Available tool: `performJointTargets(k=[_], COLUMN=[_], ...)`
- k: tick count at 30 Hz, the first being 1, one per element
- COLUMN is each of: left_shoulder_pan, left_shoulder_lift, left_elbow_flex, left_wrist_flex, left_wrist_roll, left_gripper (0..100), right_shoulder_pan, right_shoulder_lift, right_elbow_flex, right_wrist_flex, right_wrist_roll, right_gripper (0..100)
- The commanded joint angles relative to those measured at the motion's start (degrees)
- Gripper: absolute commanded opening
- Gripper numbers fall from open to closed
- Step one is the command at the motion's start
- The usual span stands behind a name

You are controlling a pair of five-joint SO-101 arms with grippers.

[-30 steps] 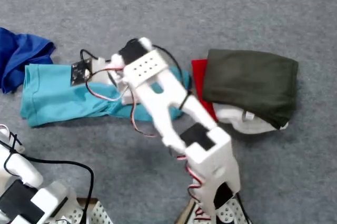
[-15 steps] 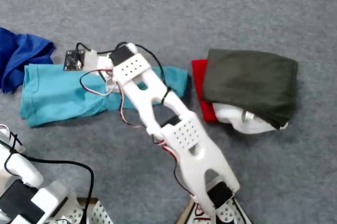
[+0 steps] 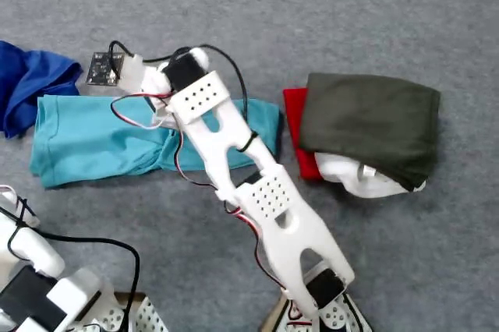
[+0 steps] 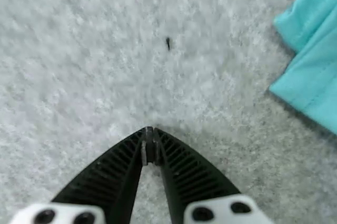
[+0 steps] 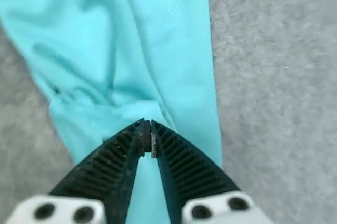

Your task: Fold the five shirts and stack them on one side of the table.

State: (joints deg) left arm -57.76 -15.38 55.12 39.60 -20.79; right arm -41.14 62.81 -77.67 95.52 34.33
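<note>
A teal shirt (image 3: pixel 86 137) lies spread out left of the table's middle, bunched near its centre. My right arm stretches across it, and my right gripper (image 5: pixel 148 137) is shut, its tips above the middle of the teal shirt's width. A crumpled blue shirt (image 3: pixel 27 83) sits at the far left. On the right is a stack: a folded dark green shirt (image 3: pixel 366 125) over a red shirt (image 3: pixel 295 114) and a white shirt (image 3: pixel 359 180). My left gripper (image 4: pixel 150 145) is shut over bare table, with a corner of the teal shirt (image 4: pixel 310 77) beyond it.
The grey felt table (image 3: pixel 327 28) has open room along the back and at the front right. My left arm's base and black cable (image 3: pixel 70 242) sit at the front left corner. My right arm's base (image 3: pixel 320 293) stands at the front centre.
My right arm has stretched out and swung its wrist toward the back left, uncovering the teal shirt's right end. The stack and the left arm have not moved.
</note>
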Motion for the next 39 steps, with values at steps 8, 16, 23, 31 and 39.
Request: performJointTargets(k=[8,16,23,31,39], left_shoulder_pan=[2.02,3.25,15.47,19.69,21.27], left_shoulder_lift=[-1.98,-1.54,0.57,30.46,58.59], left_elbow_flex=[-2.46,-30.33,-51.16,-73.76,-106.02], left_wrist_flex=[4.4,30.51,41.23,45.19,55.91], left_wrist_roll=[-0.09,4.4,4.75,4.13,-4.31], left_gripper=[2,2,18,19,19], right_shoulder_pan=[1.1,1.19,2.68,5.41,5.41], right_shoulder_lift=[8.66,-4.79,-14.2,-17.19,-17.01], right_elbow_flex=[-10.77,-14.02,-8.04,-5.41,-4.88], right_wrist_flex=[-3.34,6.86,6.95,6.86,6.86], right_wrist_roll=[-5.89,-6.68,-8.44,-8.0,-5.89], right_gripper=[0.3,0.3,0.3,0.3,0.3])
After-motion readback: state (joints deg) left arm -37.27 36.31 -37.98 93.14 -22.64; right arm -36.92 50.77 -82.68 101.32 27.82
